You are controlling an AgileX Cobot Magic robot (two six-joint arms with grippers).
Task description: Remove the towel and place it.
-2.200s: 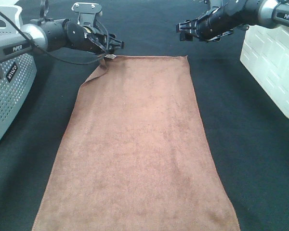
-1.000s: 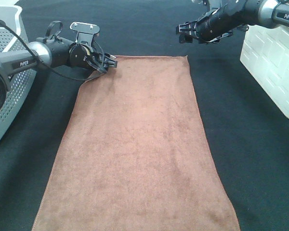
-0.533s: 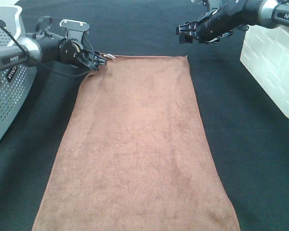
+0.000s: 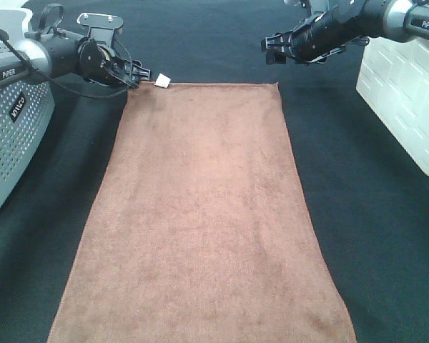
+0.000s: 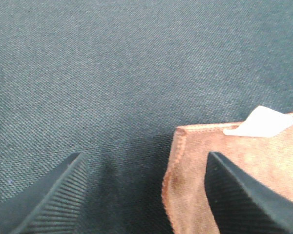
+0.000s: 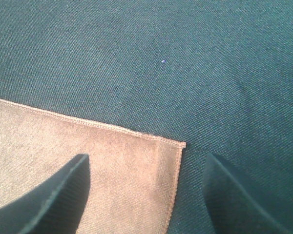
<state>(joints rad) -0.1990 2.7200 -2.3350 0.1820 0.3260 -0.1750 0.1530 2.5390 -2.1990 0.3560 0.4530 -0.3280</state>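
Note:
The reddish-brown towel (image 4: 207, 214) lies flat and spread out on the black cloth, with its white tag (image 4: 162, 80) at the far left corner. My left gripper (image 4: 137, 76) is open just left of that corner; in the left wrist view its fingers straddle the towel's corner (image 5: 185, 161). My right gripper (image 4: 272, 48) is open and hovers above the far right corner; the right wrist view shows that corner (image 6: 178, 146) between its fingers. Neither gripper holds anything.
A grey perforated basket (image 4: 14, 121) stands at the left edge. A white bin (image 4: 407, 93) stands at the right. The black table cloth (image 4: 372, 214) lies around the towel.
My left gripper let go of the lifted far left corner and drew back to the left. The corner now lies flat with the tag showing. The right arm has hardly moved.

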